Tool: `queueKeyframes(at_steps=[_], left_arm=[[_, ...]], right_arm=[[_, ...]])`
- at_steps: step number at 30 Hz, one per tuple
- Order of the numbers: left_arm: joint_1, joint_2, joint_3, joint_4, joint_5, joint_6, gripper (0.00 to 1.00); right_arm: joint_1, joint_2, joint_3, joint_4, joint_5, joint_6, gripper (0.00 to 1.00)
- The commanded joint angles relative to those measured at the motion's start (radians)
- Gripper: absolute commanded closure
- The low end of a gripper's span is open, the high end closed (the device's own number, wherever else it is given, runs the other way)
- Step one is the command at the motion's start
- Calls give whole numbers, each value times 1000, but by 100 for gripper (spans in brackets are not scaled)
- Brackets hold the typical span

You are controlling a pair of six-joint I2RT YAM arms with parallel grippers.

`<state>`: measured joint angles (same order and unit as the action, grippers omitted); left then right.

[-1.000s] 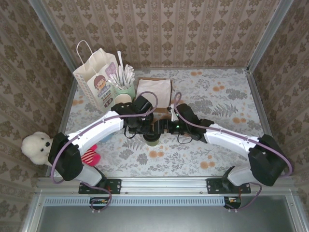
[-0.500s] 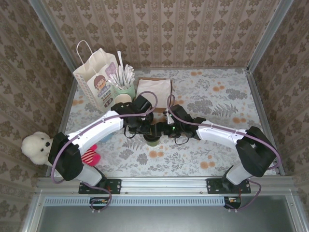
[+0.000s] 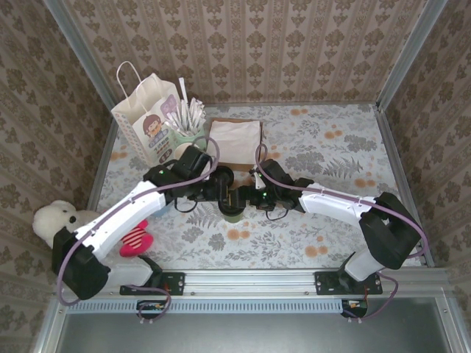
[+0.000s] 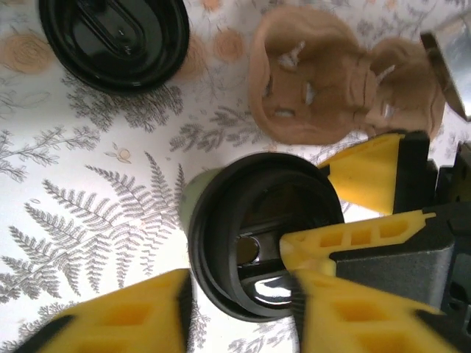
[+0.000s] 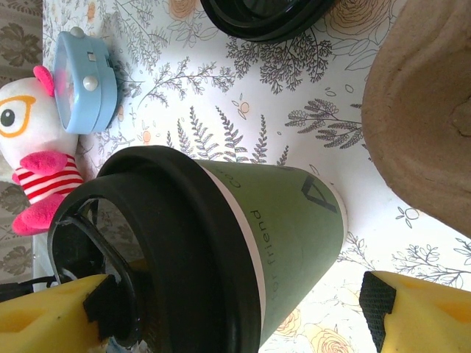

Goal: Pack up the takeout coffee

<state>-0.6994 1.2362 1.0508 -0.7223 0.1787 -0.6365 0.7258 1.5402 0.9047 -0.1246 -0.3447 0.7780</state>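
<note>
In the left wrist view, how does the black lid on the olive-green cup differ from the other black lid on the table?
The round black plastic lid is seated on the dark olive-green paper cup; the loose round black lid lies flat on the floral tablecloth, no cup beneath. Yellow tool fingers overlap the seated lid; the loose lid is uncovered. Both are round, black and glossy.

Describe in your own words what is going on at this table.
A green coffee cup with a black lid stands on the table. The right pincer straddles the cup from the side, open, with a gap at one finger. The left pincer sits over the lid, also open. The cardboard tray beside the cup holds no cup and the paper bag stands at the back left, so nothing is packed yet.
</note>
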Motion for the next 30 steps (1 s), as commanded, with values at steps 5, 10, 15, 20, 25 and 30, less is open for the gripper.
queueKeyframes(at_steps=[5, 10, 15, 20, 25, 30], left_arm=[[115, -132, -178, 100, 66, -62, 22], [187, -204, -363, 303, 258, -124, 32], [258, -217, -487, 454, 406, -214, 42], [302, -225, -530, 532, 458, -245, 40], [319, -206, -561, 605, 534, -276, 40], [321, -177, -557, 611, 549, -270, 41]], right_arm=[[11, 22, 9, -108, 60, 15, 12], [12, 32, 9, -110, 58, 27, 11], [17, 39, 13, -111, 59, 30, 11], [20, 49, 23, -121, 59, 30, 11], [22, 57, 34, -133, 59, 24, 11], [24, 62, 42, -135, 59, 25, 11]])
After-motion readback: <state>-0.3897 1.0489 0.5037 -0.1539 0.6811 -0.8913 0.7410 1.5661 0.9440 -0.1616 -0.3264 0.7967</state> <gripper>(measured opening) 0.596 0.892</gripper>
